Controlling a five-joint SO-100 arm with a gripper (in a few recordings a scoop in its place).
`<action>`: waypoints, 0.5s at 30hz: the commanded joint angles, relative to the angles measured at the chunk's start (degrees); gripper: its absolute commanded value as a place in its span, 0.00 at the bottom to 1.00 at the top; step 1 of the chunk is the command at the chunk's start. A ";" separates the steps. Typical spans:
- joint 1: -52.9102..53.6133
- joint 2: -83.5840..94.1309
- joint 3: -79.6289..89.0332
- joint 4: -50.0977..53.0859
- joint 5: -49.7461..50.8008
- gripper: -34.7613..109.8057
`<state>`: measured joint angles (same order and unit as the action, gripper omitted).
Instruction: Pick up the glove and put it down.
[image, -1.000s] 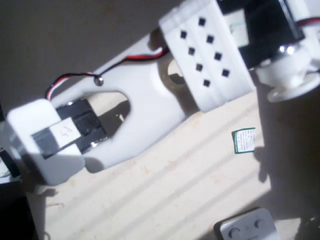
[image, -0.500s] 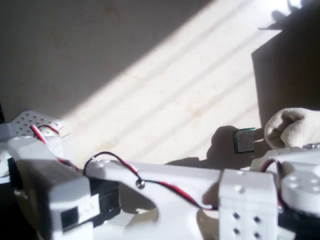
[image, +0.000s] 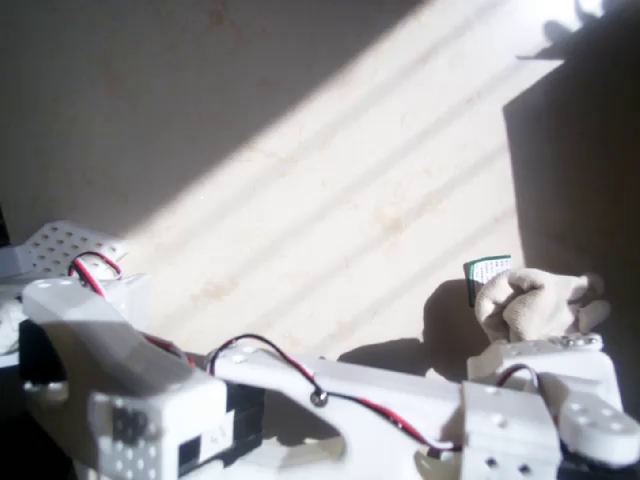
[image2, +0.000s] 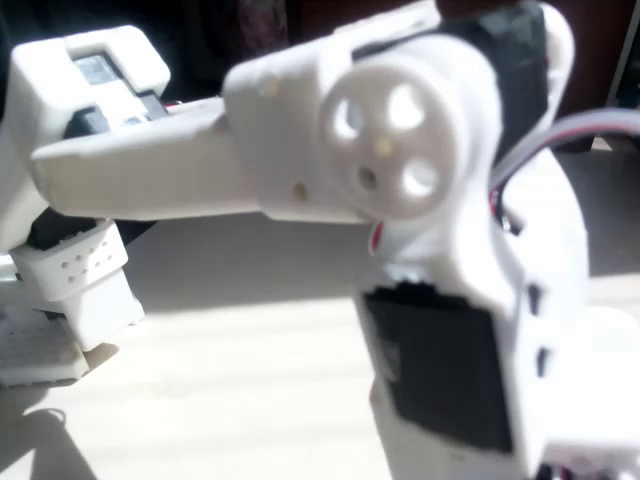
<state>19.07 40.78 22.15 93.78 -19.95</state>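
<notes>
In the overhead view the cream glove (image: 530, 302) is bunched into a wrinkly lump at the right, at the edge of the sunlit table. It sits right at the tip of my white arm, whose wrist housing (image: 545, 385) lies just below it in the picture. My gripper (image: 538, 342) is pressed into the glove's lower edge. Its fingers are hidden under the cloth and the housing. The glove travels with the wrist, so the grip is shut on it. In the fixed view the arm's white links and round joint (image2: 385, 140) stand close to the lens.
A small green-edged white card (image: 487, 273) lies on the table, touching the glove's left side. The arm's perforated white base (image: 60, 250) stands at the left. A dark shadow covers the right edge. The sunlit tabletop (image: 330, 220) stretches behind the arm.
The arm swung from the upper part of the picture down to the bottom edge. In the last half second the wrist and glove moved together left and down, next to the card.
</notes>
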 joint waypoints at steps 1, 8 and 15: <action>0.97 -1.23 -1.41 -0.44 -0.44 0.24; 0.70 -5.36 -1.93 -0.53 -0.44 0.24; 0.26 -4.92 -2.11 -0.62 -0.44 0.24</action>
<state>19.07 35.24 21.80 93.78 -20.30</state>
